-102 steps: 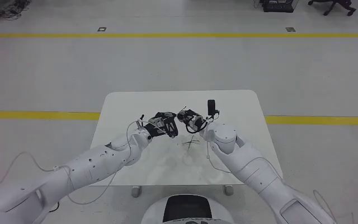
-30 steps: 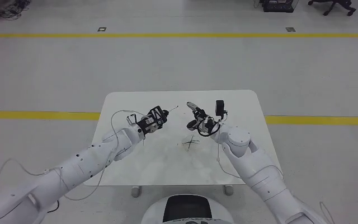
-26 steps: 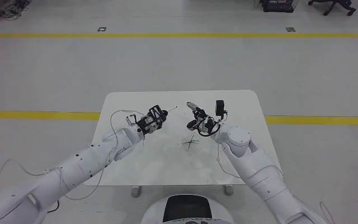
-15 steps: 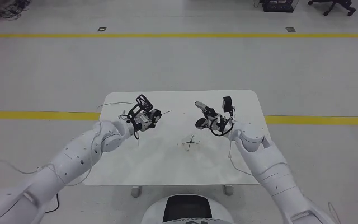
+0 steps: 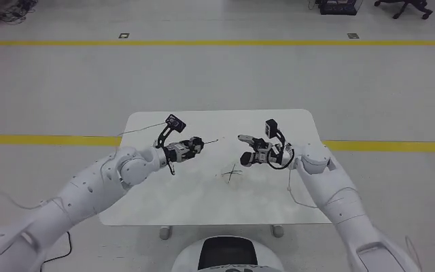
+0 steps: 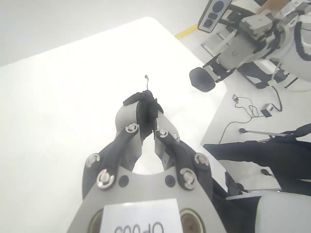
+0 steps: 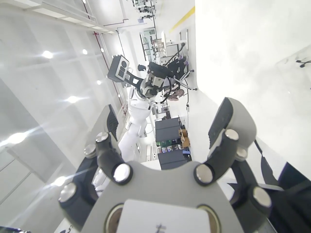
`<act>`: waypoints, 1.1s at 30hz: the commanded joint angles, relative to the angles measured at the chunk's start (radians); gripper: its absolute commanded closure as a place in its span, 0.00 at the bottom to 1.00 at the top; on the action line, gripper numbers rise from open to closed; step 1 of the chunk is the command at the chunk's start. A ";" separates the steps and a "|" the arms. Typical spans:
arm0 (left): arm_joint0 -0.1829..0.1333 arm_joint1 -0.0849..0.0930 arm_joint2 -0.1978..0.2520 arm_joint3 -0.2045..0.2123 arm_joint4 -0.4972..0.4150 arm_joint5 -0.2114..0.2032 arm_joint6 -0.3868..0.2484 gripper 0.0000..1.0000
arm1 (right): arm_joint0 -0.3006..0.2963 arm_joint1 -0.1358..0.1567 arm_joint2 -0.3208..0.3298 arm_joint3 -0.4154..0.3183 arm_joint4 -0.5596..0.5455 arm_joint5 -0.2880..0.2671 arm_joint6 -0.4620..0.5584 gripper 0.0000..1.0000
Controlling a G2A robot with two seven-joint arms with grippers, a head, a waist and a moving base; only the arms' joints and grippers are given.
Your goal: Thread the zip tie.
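A thin black zip tie (image 5: pixel 209 141) sticks out of my left gripper (image 5: pixel 198 145), which is shut on it above the table's left-middle. In the left wrist view the tie (image 6: pixel 146 83) pokes up past the closed fingertips (image 6: pixel 155 109) of the left gripper (image 6: pixel 147 103), its end free in the air. My right gripper (image 5: pixel 245 150) hangs to the right of it, open, with nothing between its fingers (image 7: pixel 226 120); the right gripper (image 7: pixel 167 120) faces the left arm. A gap separates the tie's tip from the right gripper.
Three more black zip ties (image 5: pixel 232 173) lie crossed on the white table (image 5: pixel 204 197) below the gap between the grippers; they appear as zip ties (image 7: pixel 302 63) at the right wrist view's edge. The right arm's gripper pad (image 6: pixel 202 79) shows in the left wrist view.
The grippers were close together over the table's middle 3.4 s ago. Both arms have since drawn apart, the left going left with the tie, the right going right with its fingers open.
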 commanded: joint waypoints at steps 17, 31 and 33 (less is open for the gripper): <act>-0.027 -0.004 0.030 0.038 -0.139 0.000 -0.085 1.00 | 0.017 -0.002 -0.024 0.033 0.010 -0.022 0.002 0.00; 0.034 -0.058 -0.044 0.157 -0.703 0.000 -0.443 1.00 | 0.048 0.006 -0.028 0.120 -0.005 -0.167 0.117 0.00; 0.046 -0.070 -0.074 0.165 -0.753 0.000 -0.498 1.00 | 0.064 0.004 -0.041 0.146 -0.002 -0.191 0.149 0.00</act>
